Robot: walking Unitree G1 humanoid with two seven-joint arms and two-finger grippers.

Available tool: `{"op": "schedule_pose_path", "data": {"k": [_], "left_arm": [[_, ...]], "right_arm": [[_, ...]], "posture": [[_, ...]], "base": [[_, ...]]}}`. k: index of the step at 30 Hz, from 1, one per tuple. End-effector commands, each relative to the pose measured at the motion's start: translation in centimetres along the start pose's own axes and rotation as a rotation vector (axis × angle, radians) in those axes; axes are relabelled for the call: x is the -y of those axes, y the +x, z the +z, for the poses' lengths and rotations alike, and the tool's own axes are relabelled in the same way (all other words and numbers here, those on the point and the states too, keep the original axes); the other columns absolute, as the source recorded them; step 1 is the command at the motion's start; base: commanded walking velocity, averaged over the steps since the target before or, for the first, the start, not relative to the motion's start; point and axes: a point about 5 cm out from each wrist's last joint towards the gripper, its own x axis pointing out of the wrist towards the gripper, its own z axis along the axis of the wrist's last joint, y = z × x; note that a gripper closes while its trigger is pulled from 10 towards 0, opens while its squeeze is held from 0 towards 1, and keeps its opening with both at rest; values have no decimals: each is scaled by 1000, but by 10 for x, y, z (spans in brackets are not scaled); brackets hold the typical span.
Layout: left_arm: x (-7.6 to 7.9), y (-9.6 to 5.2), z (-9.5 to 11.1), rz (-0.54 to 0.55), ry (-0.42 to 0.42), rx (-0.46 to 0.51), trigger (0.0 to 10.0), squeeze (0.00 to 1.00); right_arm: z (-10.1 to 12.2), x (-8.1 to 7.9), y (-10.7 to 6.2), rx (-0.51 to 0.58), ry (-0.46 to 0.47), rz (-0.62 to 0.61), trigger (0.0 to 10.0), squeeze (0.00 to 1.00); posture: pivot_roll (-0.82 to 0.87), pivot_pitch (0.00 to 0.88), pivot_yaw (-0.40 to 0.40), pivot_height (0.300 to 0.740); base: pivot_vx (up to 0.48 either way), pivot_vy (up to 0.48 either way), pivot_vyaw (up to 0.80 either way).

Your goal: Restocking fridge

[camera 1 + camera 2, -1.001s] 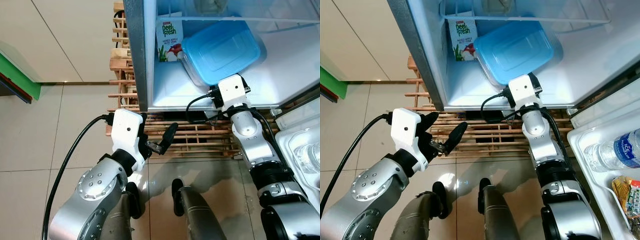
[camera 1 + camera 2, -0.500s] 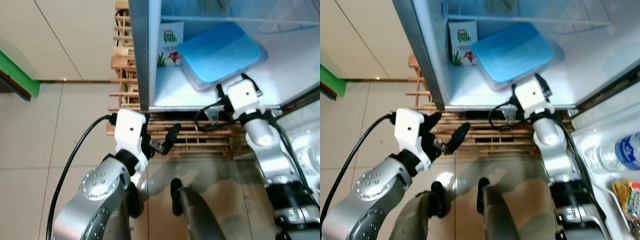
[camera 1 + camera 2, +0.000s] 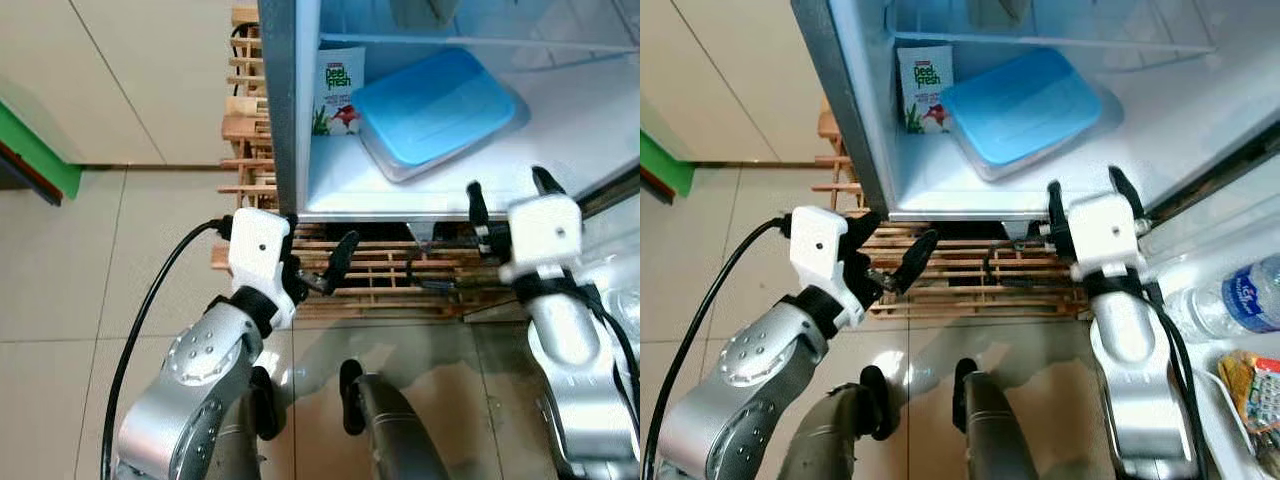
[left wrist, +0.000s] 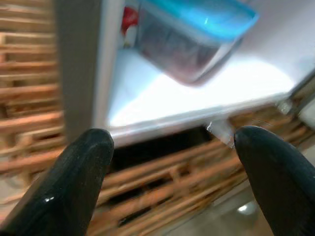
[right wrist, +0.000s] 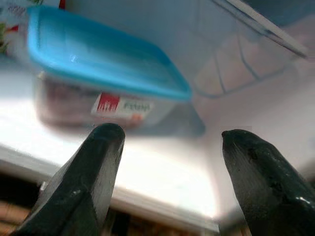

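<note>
A clear container with a blue lid (image 3: 435,105) lies on the bottom fridge shelf (image 3: 570,140), tilted against a Deep Fresh juice carton (image 3: 340,90) at the shelf's left end. My right gripper (image 3: 506,180) hovers open just outside the shelf's front edge, apart from the container and with nothing between its fingers. Its wrist view shows the container (image 5: 98,78) off to the upper left, with bare shelf between the open fingers (image 5: 106,147). My left gripper (image 3: 318,250) is open and empty, held low beside the fridge's left wall over the wooden pallet (image 3: 380,270).
The fridge stands on the slatted pallet. At the right, the open door's tray (image 3: 1175,335) holds a water bottle (image 3: 1240,300) and snack packets (image 3: 1255,385). Tiled floor (image 3: 120,250) lies to the left, and my feet (image 3: 350,385) stand below.
My right gripper has let go of the blue-lidded container, backing out of the fridge and to the right. The container stays on the shelf. The left arm barely moved.
</note>
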Motion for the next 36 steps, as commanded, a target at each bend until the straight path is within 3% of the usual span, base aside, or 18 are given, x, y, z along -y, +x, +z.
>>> {"op": "schedule_pose_path", "data": {"k": [1, 4, 9, 11, 13, 17, 21, 23, 24, 36], "left_arm": [[-7, -21, -7, 51, 47, -4, 10000, 0], [-14, -36, -14, 108, 23, -28, 10000, 0], [-15, -31, -12, 113, 33, -12, 10000, 0], [-12, -16, -9, 95, 70, 18, 10000, 0], [-13, -12, -8, 103, 73, 25, 10000, 0], [-29, 14, -1, 149, 19, 66, 10000, 0], [-30, 21, 1, 142, 17, 73, 10000, 0], [-31, 28, 3, 138, 20, 82, 10000, 0], [-34, 42, 5, 132, 29, 98, 10000, 0], [-39, 62, 9, 120, 21, 128, 10000, 0]], "right_arm": [[1, 2, -21, -9, 1, 1, 10000, 0], [-8, 6, -42, -78, 9, -6, 10000, 0], [-16, 5, -47, -117, 43, -14, 10000, 0], [-21, 1, -42, -117, 64, -3, 10000, 0], [-23, 0, -41, -116, 72, 1, 10000, 0], [-24, -8, -18, -82, 109, -1, 10000, 0], [-26, -7, -12, -83, 129, -12, 10000, 0], [-30, -7, -7, -104, 160, -23, 10000, 0], [-42, -4, 3, -151, 235, -63, 10000, 0], [-45, -5, 19, -141, 247, -65, 10000, 0]], "posture": [[-150, 246, -58, 740], [-149, 238, -56, 740], [-152, 229, -53, 740], [-148, 199, -44, 740], [-148, 191, -42, 740], [-159, 120, -16, 740], [-162, 103, -8, 740], [-166, 83, 0, 740], [-173, 48, 16, 740], [-189, 0, 24, 740]], "base": [[0, 0, 0], [0, 0, 0], [0, 0, 0], [0, 0, 0], [0, 0, 0], [0, 0, 0], [-63, 0, 0], [-315, 0, 0], [-315, 0, 0], [-314, 0, 0]]}}
